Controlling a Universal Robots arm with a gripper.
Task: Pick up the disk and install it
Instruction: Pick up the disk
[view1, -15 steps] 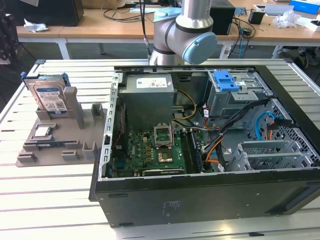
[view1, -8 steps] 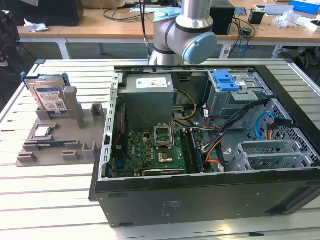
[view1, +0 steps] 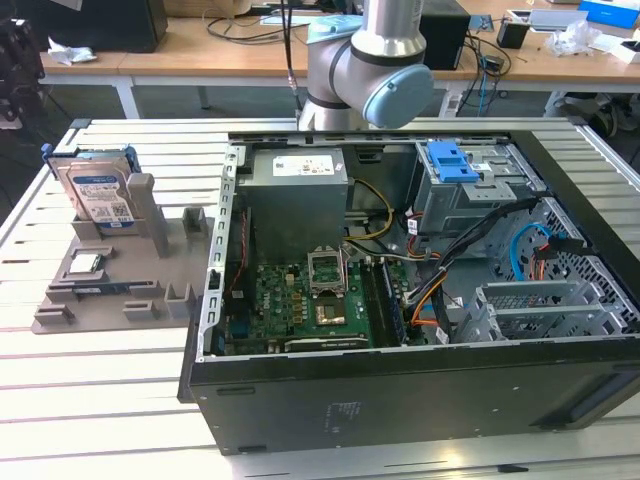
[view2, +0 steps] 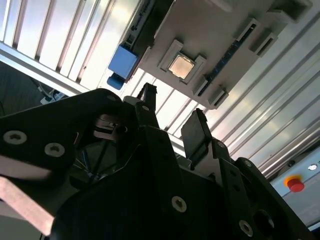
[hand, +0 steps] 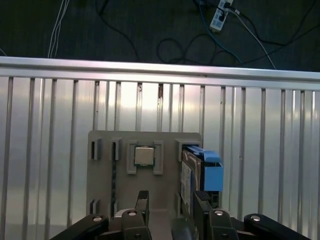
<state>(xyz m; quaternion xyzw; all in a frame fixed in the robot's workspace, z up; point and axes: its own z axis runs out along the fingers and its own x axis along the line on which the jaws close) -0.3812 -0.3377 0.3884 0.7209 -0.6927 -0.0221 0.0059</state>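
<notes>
The disk (view1: 98, 193) is a silver drive with a white-and-blue label in a blue bracket. It stands on edge in a slot of the grey holder tray (view1: 150, 270) at the exterior view's left, outside the computer case. In the first wrist view the disk (hand: 206, 171) is seen from above, edge-on, beside the tray's square chip (hand: 145, 155). My gripper (hand: 171, 198) hangs well above the tray, open, with nothing between its black fingers. In the second wrist view the gripper (view2: 172, 106) has the disk's blue bracket (view2: 122, 61) beyond its fingertips.
An open computer case (view1: 400, 380) lies on the slatted metal table, with a motherboard (view1: 300, 300) and a blue-latched grey drive cage (view1: 455, 165) inside. The arm's base (view1: 370, 70) stands behind the case. Cables lie on the floor past the table edge (hand: 160, 67). A red button (view2: 295, 185) shows nearby.
</notes>
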